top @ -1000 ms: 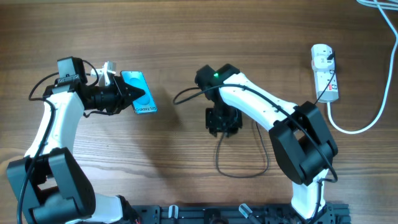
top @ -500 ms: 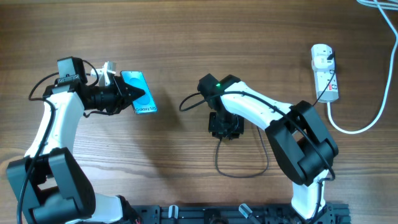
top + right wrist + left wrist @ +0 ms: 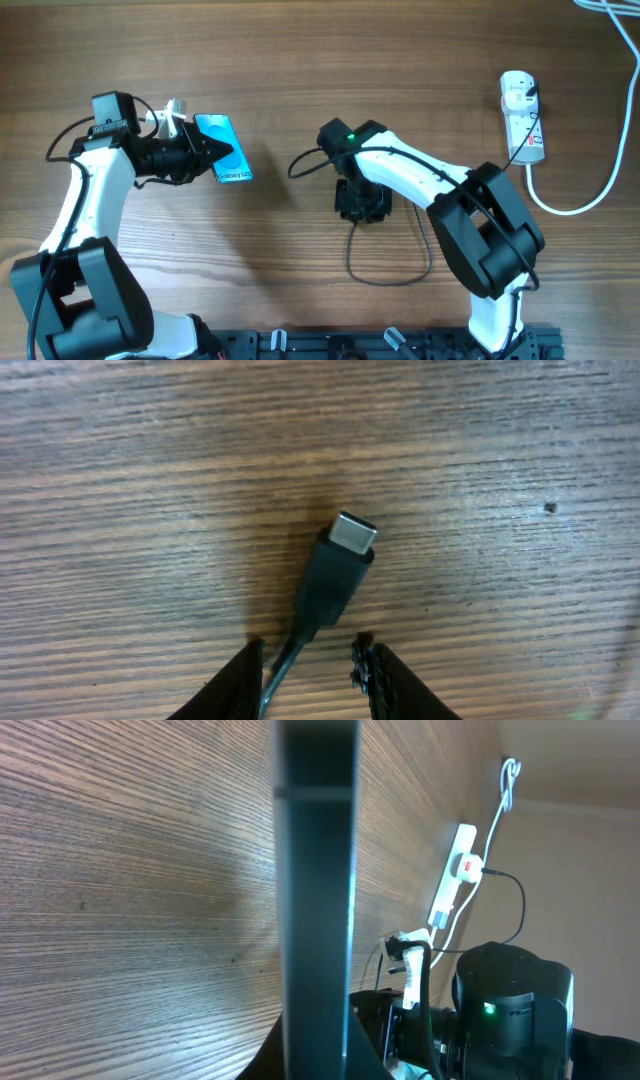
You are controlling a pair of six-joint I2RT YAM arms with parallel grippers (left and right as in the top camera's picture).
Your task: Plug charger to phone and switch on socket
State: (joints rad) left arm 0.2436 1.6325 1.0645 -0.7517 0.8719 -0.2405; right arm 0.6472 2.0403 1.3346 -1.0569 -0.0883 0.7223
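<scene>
Right jaws have edged over one charger [image 3: 335, 575], apart astride it; left jaws clamp one phone [image 3: 216, 130].

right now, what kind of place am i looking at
Probably a robotics lab bench: a left arm and right arm work over a wood-grain table, with a phone, charger and socket as test props.

Matt wood-grain table [image 3: 120, 480] — charger [image 3: 333, 575] matt black plastic, metal-tipped.
</scene>
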